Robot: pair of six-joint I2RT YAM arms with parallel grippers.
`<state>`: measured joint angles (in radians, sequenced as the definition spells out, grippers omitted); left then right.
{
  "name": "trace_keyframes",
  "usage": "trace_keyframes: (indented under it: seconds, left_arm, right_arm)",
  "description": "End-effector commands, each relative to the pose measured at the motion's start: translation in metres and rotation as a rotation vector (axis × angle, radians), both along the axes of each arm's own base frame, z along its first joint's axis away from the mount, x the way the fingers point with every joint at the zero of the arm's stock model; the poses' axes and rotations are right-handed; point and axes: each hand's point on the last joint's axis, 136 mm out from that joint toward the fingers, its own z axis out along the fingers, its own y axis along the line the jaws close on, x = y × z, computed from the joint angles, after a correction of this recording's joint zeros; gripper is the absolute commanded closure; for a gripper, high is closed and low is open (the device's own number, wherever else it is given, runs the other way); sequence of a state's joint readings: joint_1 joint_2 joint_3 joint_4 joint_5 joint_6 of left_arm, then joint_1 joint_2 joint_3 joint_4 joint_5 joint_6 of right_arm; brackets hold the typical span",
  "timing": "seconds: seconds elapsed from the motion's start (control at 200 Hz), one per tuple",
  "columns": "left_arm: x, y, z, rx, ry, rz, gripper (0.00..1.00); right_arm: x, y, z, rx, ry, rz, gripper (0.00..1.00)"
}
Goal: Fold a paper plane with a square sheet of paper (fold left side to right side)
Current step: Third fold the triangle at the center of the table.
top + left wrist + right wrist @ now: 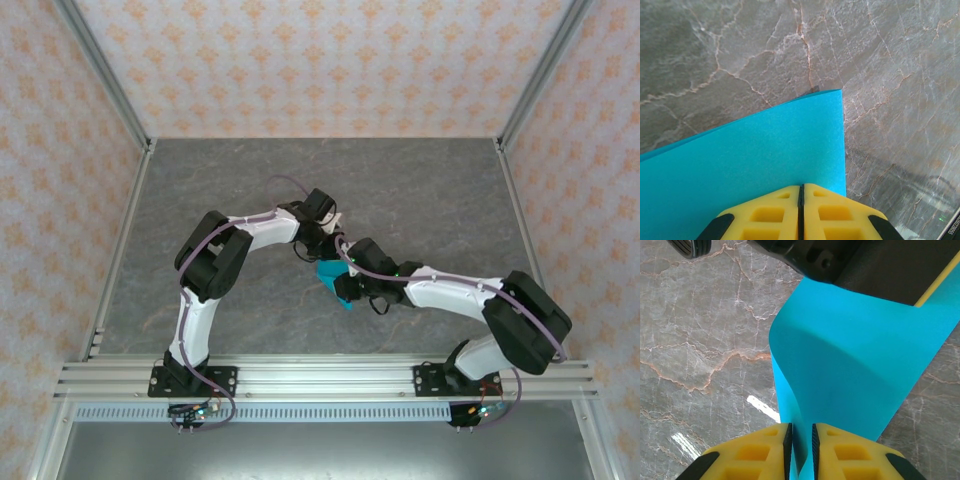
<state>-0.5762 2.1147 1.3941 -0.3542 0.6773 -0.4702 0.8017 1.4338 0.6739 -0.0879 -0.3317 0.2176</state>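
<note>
The two arms reach in from the near edge of the worktop (420,190) and meet around its middle, a little closer to the near edge than to the far one. The sheet of paper (326,271) sits between them as a small patch of bright blue, mostly covered by the two wrists.

The left gripper (308,250) comes in from the far-left side. From its own wrist camera, the left gripper (801,187) has its yellow fingers (765,215) pressed together with only a hairline seam between them. They are pressed down on top of the paper (765,150). The sheet spreads away from the fingertips, smooth and flat. One square corner points toward the grey marbled worktop (740,50), and a thin shadow lies under that corner.

The right gripper (345,287) comes in from the right side, just beside the left one. From its wrist camera, the right gripper (801,426) has its yellow fingers (760,450) a narrow slot apart. The paper (840,365) runs down through that slot. I cannot tell whether the pads are pressing on it or only standing beside it. From there the sheet rises in a soft bow with a rounded bulge on its left side, not lying flat. It reaches up to the dark body of the left arm at the top, where a strip of yellow finger (939,280) shows against the blue. The marbled worktop (700,340) shows on both sides of the sheet
</note>
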Motion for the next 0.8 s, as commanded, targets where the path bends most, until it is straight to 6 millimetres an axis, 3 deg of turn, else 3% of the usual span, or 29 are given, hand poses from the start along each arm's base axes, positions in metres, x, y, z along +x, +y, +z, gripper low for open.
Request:
trace_keyframes:
  seconds: [0.0,0.25,0.615,0.796]
  left_arm:
    - [-0.025,0.01,-0.039,0.092,0.089,-0.014,0.9]
    - [-0.025,0.01,-0.04,0.094,0.089,-0.014,0.9]
    - [-0.025,0.01,-0.04,0.094,0.09,-0.013,0.91]
    - [-0.025,0.009,-0.04,0.092,0.09,-0.013,0.9]
  right_arm:
    - [-0.001,0.001,0.007,0.038,-0.014,-0.003,0.79]
    - [-0.002,0.002,0.007,0.06,-0.018,-0.002,0.77]
    - [0.011,-0.016,0.013,0.22,0.026,-0.09,0.92]
    - [0.01,-0.018,0.007,0.261,0.079,-0.088,0.93]
